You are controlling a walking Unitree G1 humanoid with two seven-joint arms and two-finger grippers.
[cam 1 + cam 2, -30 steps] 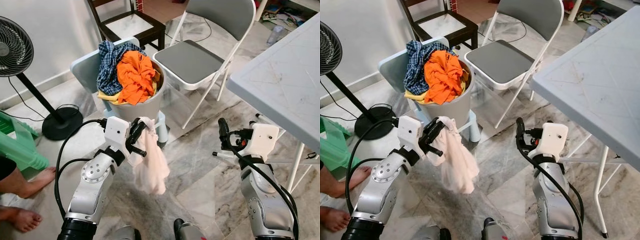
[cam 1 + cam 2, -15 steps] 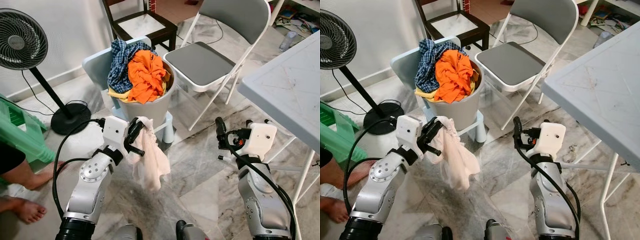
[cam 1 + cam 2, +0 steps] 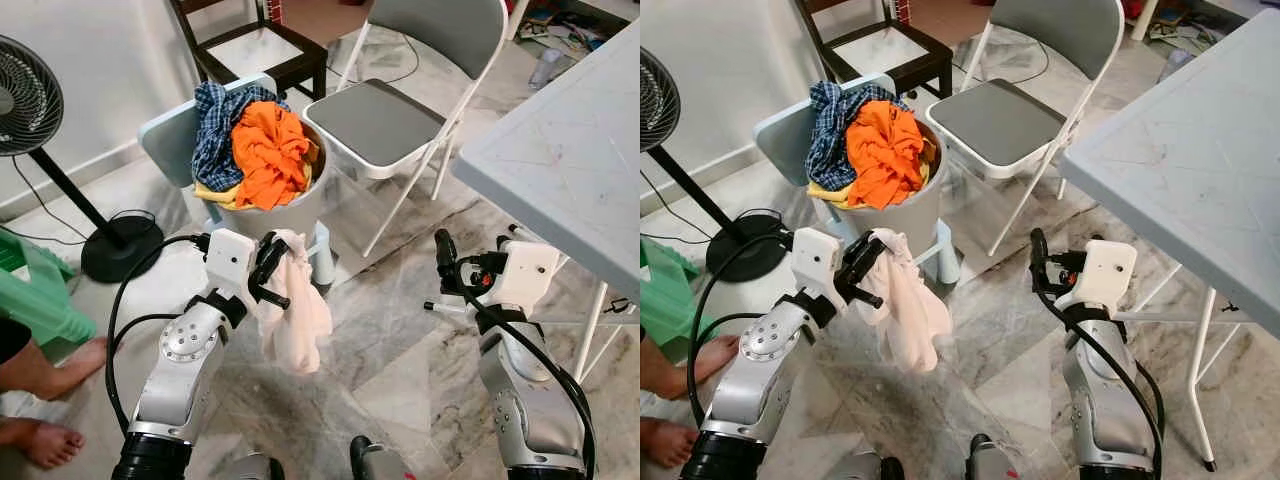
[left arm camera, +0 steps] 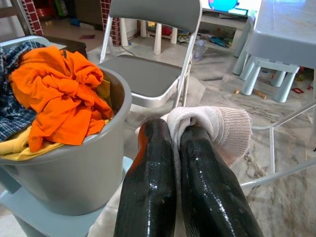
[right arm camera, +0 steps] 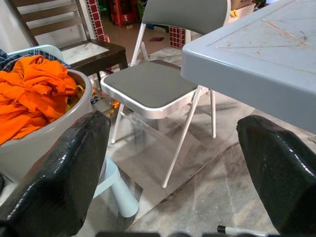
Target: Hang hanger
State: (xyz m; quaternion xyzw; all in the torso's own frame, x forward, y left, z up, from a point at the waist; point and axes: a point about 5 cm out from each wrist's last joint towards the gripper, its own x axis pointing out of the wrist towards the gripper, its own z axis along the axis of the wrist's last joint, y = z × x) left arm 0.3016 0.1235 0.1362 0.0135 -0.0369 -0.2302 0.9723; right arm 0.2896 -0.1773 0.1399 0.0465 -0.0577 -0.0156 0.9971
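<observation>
Marbled floor tiles [image 3: 400, 330] underlie the scene, with a grey table [image 3: 570, 150] at the robot's right and a standing fan [image 3: 25, 100] at its far left. Left gripper [image 3: 272, 268]: fingers [image 4: 148, 182] pressed together on a pale pink garment [image 3: 295, 320], which drapes over the fingertips and hangs down below them toward the floor. Just beyond this gripper stands a grey laundry bucket [image 3: 290, 212] on a light blue stool [image 3: 165, 130], heaped with an orange garment [image 3: 268, 150], a blue checked shirt [image 3: 215, 130] and a yellow piece at the rim. Beyond and to the right of the left gripper is a grey folding chair [image 3: 385, 115]; a dark wooden chair [image 3: 250, 45] stands farther behind the bucket. Right gripper [image 3: 444, 270]: fingers [image 5: 59, 173] spread wide apart, holding nothing, raised beside the table's edge, well apart from the left gripper. The black-capped foot of a table leg lies on the floor below the right gripper. No hanger can be made out; the item held is cloth. A person's bare feet [image 3: 45, 400] rest on the floor to the left of the left arm, near a green plastic object [image 3: 30, 290]
</observation>
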